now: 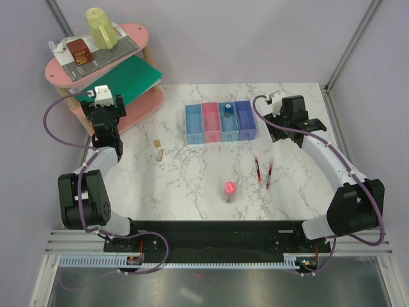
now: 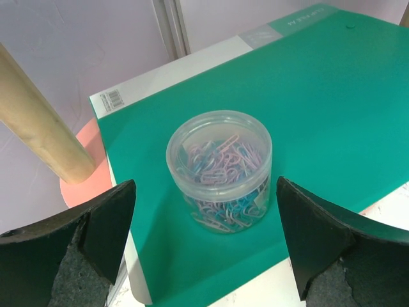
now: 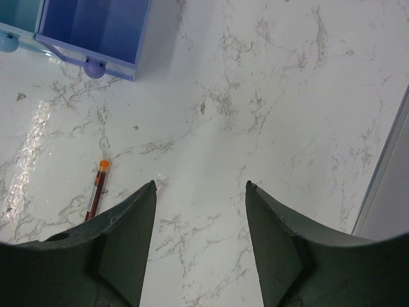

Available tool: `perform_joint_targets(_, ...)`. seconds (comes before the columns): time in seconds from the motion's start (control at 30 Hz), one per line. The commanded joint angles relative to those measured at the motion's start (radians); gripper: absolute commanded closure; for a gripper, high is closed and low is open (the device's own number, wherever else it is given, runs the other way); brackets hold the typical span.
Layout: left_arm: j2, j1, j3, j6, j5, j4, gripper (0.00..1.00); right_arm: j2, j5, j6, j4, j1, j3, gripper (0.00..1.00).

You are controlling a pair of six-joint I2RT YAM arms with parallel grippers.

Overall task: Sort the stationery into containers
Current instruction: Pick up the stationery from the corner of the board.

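Spanning wide, the left gripper [image 2: 204, 246] has its jaws parted and holds nothing; its dark fingers [image 2: 105, 233] stand to either side of a clear jar [image 2: 219, 169] without touching it.
- Jar: round, upright, filled with pastel paper clips, resting on a green folder [image 2: 307, 96].
- Folder: lies on the lower level of a pink shelf [image 1: 131, 35] at the far left of the table; a wooden post [image 2: 38, 121] rises just beside it.
- Shelf top: yellow cup [image 1: 101, 27] and brown box [image 1: 80, 52], near each other.

Right gripper [image 3: 200, 192]: jaws apart, nothing between them, over bare marble table [image 3: 287, 115] at the far right.
- One red pen [image 3: 98, 192] lies on the marble just left of its fingers in the wrist view.

Containers: row of four bins [image 1: 220, 123] joined side by side at the far middle of the table.
- Light blue bin [image 1: 193, 125]: nothing visible in it.
- Pink bin [image 1: 211, 123]: nothing visible in it.
- Second light blue bin [image 1: 227, 128]: holds the blue-capped bottle [image 1: 227, 110] at its far end.
- Purple-blue bin [image 1: 245, 120]: nothing visible in it.

Stationery on the table:
- Two red pens [image 1: 257, 169], roughly parallel and slightly apart, near side of the bins, right of centre.
- Pink-capped tube [image 1: 229, 190], upright, nearer than the pens and to their left.
- Two tan blocks [image 1: 156, 141], one just behind the other, between shelf and bins.
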Motion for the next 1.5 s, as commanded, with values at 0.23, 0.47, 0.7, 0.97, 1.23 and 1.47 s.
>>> perform_joint_targets(0.23,0.027,0.009,0.056,0.008,-0.029,0.069,0.47,-0.009,-0.009,0.013,0.001,-0.007,0.028,0.34)
perform_joint_targets(0.47,0.004,0.010,0.021,0.024,-0.015,0.060,0.79,-0.006,-0.014,0.015,0.001,-0.007,0.031,0.34)
perform_joint_targets(0.7,-0.108,0.010,-0.095,0.067,0.057,0.021,0.93,-0.001,-0.026,0.021,0.002,-0.007,0.038,0.34)
perform_joint_targets(0.97,-0.269,0.010,-0.157,0.068,0.172,-0.118,0.98,-0.018,-0.046,0.024,0.002,-0.006,0.023,0.34)
perform_joint_targets(1.23,-0.378,0.009,-0.194,0.108,0.281,-0.214,0.98,-0.018,-0.058,0.025,-0.011,-0.007,0.049,0.34)
perform_joint_targets(1.47,-0.485,0.010,-0.224,0.148,0.414,-0.308,0.98,-0.024,-0.065,0.016,-0.022,-0.006,0.052,0.34)
